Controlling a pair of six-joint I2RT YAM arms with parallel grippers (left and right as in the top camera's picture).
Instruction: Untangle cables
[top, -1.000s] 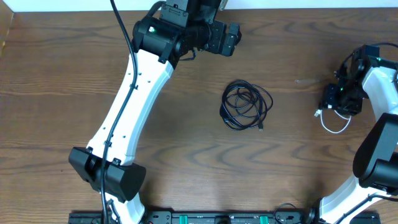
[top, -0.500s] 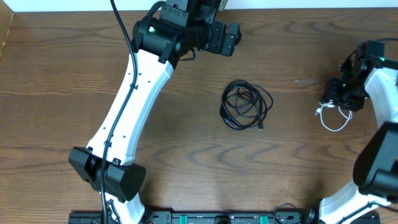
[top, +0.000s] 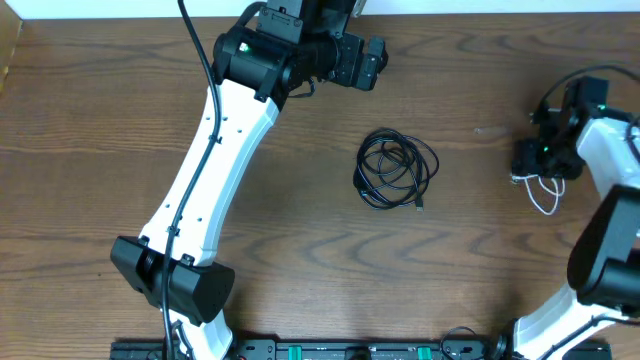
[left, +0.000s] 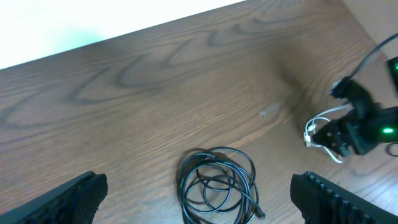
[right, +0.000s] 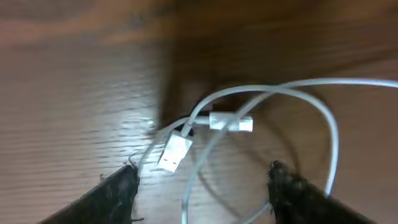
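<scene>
Brown wood-grain table (top: 300, 240) fills your view, with a pale strip of wall along its far edge. You have two arms over it and two lots of cable on it: one black bundle and one white cable. The black bundle (top: 396, 170) lies loosely coiled in overlapping loops near the table's middle, with a small plug end poking out at its near right. You cannot tell how many cords are wound into it. The white cable (right: 231, 122) lies well apart from it at the right side, a thin loop with two small white plugs close together. Your right gripper (right: 202, 190) hangs just above that cable, fingers spread to either side of it and pinching nothing. Your left gripper (left: 199, 190) sits near the far edge, jaws wide apart and empty.
</scene>
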